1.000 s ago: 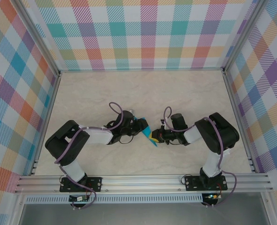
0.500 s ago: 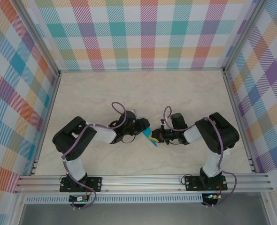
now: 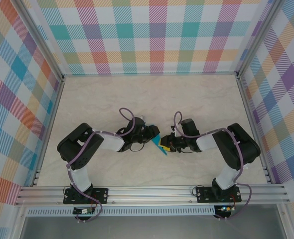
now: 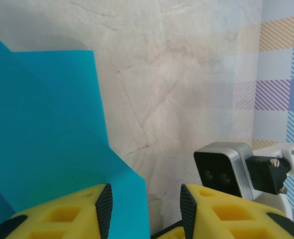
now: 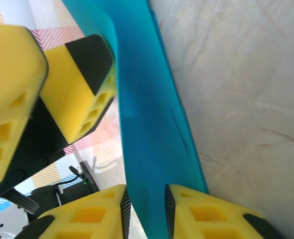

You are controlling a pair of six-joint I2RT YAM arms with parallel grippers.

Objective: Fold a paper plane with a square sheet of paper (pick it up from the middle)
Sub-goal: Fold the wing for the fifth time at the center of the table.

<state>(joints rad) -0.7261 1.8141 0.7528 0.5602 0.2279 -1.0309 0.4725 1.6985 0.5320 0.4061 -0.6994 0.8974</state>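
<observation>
The square sheet of paper (image 3: 160, 145) is a creased teal piece held up off the table between the two grippers at mid-table. My left gripper (image 3: 152, 141) reaches in from the left. In the left wrist view its jaws (image 4: 146, 209) stand apart; the paper (image 4: 47, 134) lies against the left pad and leaves the rest of the gap bare. My right gripper (image 3: 167, 145) comes in from the right. In the right wrist view the paper (image 5: 147, 114) runs as a long strip through the narrow gap of the right gripper (image 5: 146, 209), whose pads are slightly parted.
The marble-patterned table (image 3: 152, 99) is walled by plaid panels on three sides. An aluminium rail (image 3: 152, 193) runs along the near edge by the arm bases. The left gripper's yellow finger (image 5: 77, 94) is close beside the strip; the right wrist camera (image 4: 221, 167) sits just past the left jaws.
The left arm pushed its gripper a little to the right toward the paper. The right gripper's jaws have parted from a tight pinch, and the right arm's elbow has shifted right.
</observation>
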